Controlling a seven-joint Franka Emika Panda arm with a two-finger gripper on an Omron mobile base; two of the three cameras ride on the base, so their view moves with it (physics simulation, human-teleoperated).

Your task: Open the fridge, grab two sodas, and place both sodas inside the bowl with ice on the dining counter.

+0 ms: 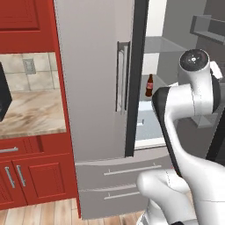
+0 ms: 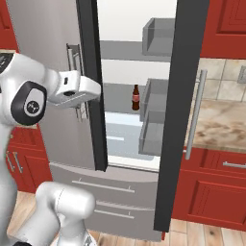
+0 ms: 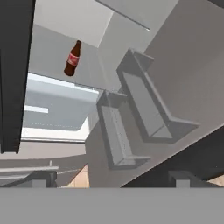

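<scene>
While the left door (image 1: 94, 79) is closed, the fridge (image 2: 129, 96) stands with its right door (image 2: 180, 110) swung open, exposing a white interior with grey shelves. One upright brown bottle (image 1: 149, 85) with a red label stands on a shelf (image 2: 120, 93) at mid height, near the front edge; it is a bottle, not a can. Grey door bins (image 3: 144, 109) line the inside of the open door, and none shows contents. Two bottom drawers (image 1: 118, 180) are closed. The arm (image 1: 184, 114) is in front of the opening. In the hand view the gripper (image 3: 113, 177) has its two light grey fingertips (image 3: 41, 178) spread wide apart with nothing between them, released, facing the door bins, well apart from the bottle. Red cabinets (image 1: 26, 171) and a marbled wall countertop (image 2: 223, 122) flank the fridge.
</scene>
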